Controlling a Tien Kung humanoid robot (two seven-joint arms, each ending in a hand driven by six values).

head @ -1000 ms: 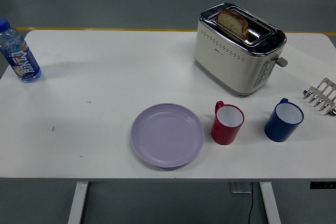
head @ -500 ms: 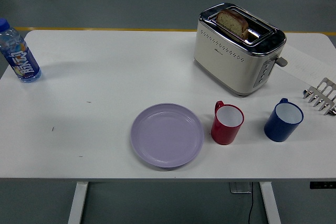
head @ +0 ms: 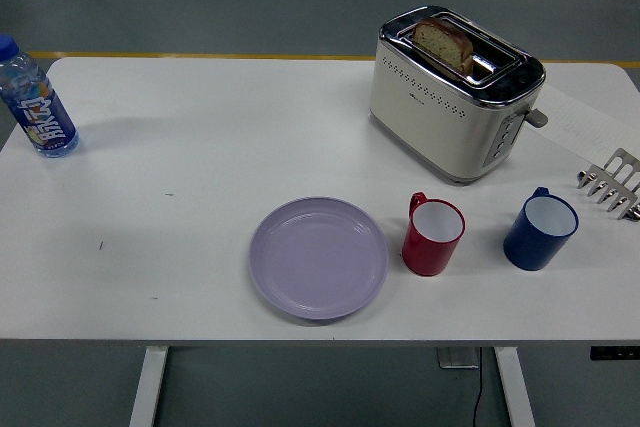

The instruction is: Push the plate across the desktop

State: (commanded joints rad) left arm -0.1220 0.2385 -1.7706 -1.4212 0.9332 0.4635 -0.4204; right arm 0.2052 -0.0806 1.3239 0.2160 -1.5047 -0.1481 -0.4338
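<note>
One lilac plate (head: pixel 318 258) sits untouched beside a red cup (head: pixel 432 236); neither hand shows in view.

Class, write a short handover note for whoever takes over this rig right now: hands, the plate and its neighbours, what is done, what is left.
Robot hands: neither is in view.
Purple plate: near the table's front edge, empty, with the red cup close on its right.
Blue cup farther right; toaster behind the cups; bottle far left.
Done: no sign of pushing yet.
Left: the whole push across the desktop.
</note>
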